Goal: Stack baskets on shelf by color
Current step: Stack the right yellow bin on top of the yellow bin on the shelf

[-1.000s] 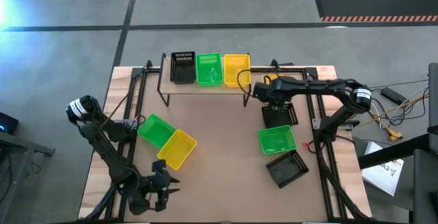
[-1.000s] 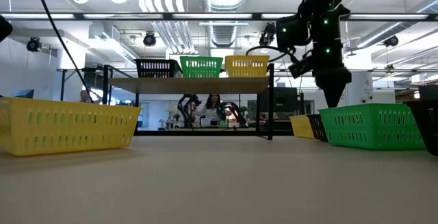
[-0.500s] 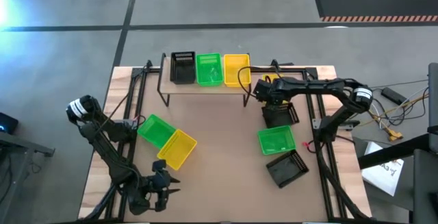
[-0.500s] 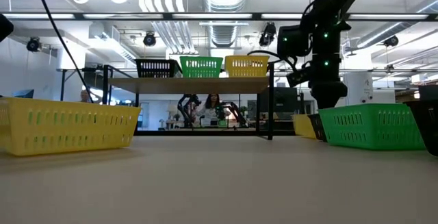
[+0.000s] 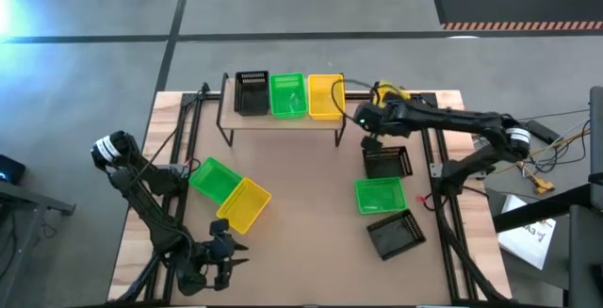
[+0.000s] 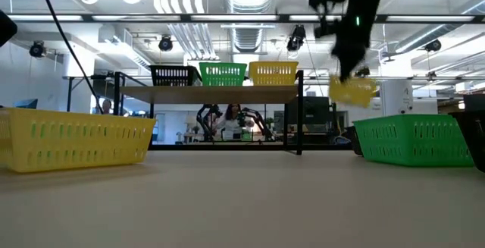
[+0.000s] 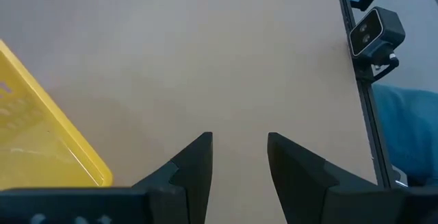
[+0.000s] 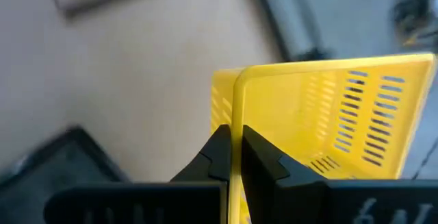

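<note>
- On the shelf (image 5: 283, 120): one black basket (image 5: 252, 92), one green basket (image 5: 287, 95), one yellow basket (image 5: 325, 96), side by side, a single layer each.
- In the air: second yellow basket (image 6: 352, 90), lifted clear of the bench (image 5: 311, 204), just beside the shelf's right end, about level with the shelf board in the low view; right gripper (image 8: 233, 157) with fingers clamped on its rim.
- On the bench, right side: black basket (image 5: 385, 161), green basket (image 5: 380, 194), another black basket (image 5: 395, 232), in a row toward the near edge.
- On the bench, left side: green basket (image 5: 214, 178) and yellow basket (image 5: 243, 204), touching.
- Left gripper (image 7: 238, 157): parked at the near left of the bench, fingers apart, holding nothing.
- Progress, as judged: three of nine placed, one in transit, five waiting; no stacking done yet.
</note>
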Robot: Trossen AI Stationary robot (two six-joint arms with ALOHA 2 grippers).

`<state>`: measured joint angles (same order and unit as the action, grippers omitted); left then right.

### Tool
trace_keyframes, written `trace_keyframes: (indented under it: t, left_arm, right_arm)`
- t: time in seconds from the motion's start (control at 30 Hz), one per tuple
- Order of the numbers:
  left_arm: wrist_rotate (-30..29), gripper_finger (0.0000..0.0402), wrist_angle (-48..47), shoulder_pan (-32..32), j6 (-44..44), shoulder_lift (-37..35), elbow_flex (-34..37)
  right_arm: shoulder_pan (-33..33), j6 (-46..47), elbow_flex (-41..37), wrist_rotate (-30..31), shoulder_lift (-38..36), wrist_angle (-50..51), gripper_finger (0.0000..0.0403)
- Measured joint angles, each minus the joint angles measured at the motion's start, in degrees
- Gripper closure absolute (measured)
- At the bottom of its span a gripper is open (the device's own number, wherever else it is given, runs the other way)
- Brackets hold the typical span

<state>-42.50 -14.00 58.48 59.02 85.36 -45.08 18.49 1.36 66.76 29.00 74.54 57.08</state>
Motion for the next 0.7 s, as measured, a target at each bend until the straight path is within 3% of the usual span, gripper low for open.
trace_keyframes:
  t: [0.17, 0.33, 0.5, 0.7]
  left_arm:
    - [-0.81, 0.0277, 0.07, -0.21, -1.38, 0.0, 0.0]
    - [-1.54, 0.0277, 0.05, -1.22, -1.65, 0.0, 0.02]
    - [-1.55, 0.0277, 0.15, -1.82, -2.95, 0.0, 0.02]
    - [-1.54, 0.0277, 0.52, -1.86, -2.86, 0.0, 0.02]
  right_arm:
    - [-7.34, -1.71, 10.52, 2.19, -3.54, -4.05, 0.0393]
    - [-13.01, -8.91, 19.5, 1.88, -0.85, -8.64, 0.0394]
    - [-12.73, -14.95, 24.88, -4.86, 6.14, -8.34, 0.0394]
    - [-9.64, -22.32, 31.5, -5.06, 15.36, -7.24, 0.0394]
